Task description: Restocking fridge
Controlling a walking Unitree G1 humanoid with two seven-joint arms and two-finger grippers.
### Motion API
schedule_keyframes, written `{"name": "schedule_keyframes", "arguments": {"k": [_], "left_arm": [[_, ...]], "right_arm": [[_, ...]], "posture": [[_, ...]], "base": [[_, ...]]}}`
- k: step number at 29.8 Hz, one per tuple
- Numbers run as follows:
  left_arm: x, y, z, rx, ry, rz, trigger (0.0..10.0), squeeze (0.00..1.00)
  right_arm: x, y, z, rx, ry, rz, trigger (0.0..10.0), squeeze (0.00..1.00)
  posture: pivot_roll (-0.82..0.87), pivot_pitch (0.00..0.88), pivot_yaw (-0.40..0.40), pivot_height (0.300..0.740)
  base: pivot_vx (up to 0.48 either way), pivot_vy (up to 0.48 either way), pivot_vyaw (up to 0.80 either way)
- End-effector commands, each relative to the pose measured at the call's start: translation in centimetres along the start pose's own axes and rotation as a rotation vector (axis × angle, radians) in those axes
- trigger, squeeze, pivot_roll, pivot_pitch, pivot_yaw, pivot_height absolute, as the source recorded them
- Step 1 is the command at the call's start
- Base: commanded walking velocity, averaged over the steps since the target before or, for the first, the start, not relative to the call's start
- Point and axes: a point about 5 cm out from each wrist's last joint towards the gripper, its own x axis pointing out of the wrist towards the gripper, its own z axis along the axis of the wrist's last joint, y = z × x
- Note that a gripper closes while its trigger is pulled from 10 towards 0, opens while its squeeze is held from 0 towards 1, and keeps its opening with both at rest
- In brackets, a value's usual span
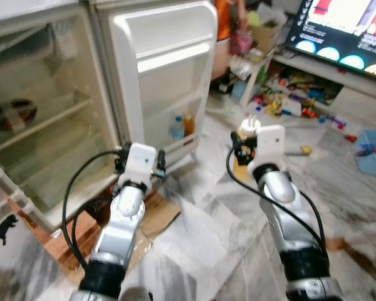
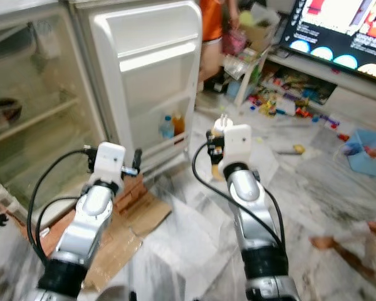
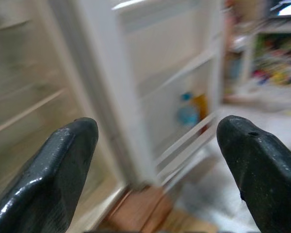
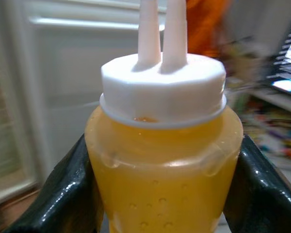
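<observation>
In your left eye view, the fridge (image 1: 44,119) is standing open on the robot's left, its door (image 1: 166,69) swung wide with a blue-capped bottle (image 1: 177,128) and an amber bottle (image 1: 188,123) sitting in the lower door shelf; your left end effector (image 1: 140,164) is hovering low before the door's bottom edge, above flattened cardboard (image 1: 151,216) on the marble floor (image 1: 213,238), while your right end effector (image 1: 241,149) is holding a squeeze bottle (image 1: 249,127) upright, well apart from the fridge. In your right eye view, a person in orange (image 2: 211,25) is standing beyond the door, beside a lit screen (image 2: 344,28). In your left wrist view, the fingers (image 3: 53,174) are standing spread with nothing between them. In your right wrist view, the two fingers (image 4: 63,194) are clamping the yellow-filled bottle, white twin-nozzle cap uppermost.
</observation>
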Motion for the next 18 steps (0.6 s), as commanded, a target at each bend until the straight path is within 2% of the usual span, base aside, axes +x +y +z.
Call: {"name": "schedule_keyframes", "arguments": {"k": [1,5,8,11,16,17,18], "left_arm": [[0.1,0.8,0.1,0.019,0.010,0.043,10.0,0.00],[0.1,1.1,-0.2,0.020,0.033,0.066,10.0,0.00],[0.0,1.9,-0.9,0.001,0.078,0.117,10.0,0.00],[-0.5,3.4,-1.8,0.011,0.116,0.200,10.0,0.00],[-1.0,4.1,-1.7,0.036,0.099,0.241,10.0,0.00],[-2.0,4.9,-2.1,0.017,0.103,0.248,10.0,0.00],[-2.0,4.9,-2.1,0.017,0.103,0.248,10.0,0.00]], "right_arm": [[0.2,0.7,0.7,0.012,-0.029,0.052,10.0,0.00],[0.2,0.9,0.8,0.002,-0.035,0.072,10.0,0.00],[0.2,1.3,1.0,-0.005,-0.049,0.108,10.0,0.00],[0.0,1.4,1.2,-0.013,-0.068,0.111,10.0,0.00],[-0.1,0.8,1.4,-0.008,-0.093,0.079,10.0,0.00],[-0.3,-0.3,1.4,-0.009,-0.104,0.016,10.0,0.00],[-0.3,-0.3,1.4,-0.009,-0.104,0.016,10.0,0.00]], "posture": [[0.06,0.000,-0.046,0.740],[0.06,0.000,-0.048,0.740],[0.06,0.000,-0.051,0.740],[0.06,0.000,-0.054,0.740],[0.06,0.000,-0.054,0.740],[0.06,0.000,-0.052,0.740],[0.06,0.000,-0.052,0.740]], "base": [[0.000,-0.469,0.80],[0.000,-0.469,0.80],[0.000,-0.469,0.80],[0.000,-0.403,0.78],[0.000,0.000,0.00],[0.000,0.000,0.00],[0.000,0.000,0.00]]}}
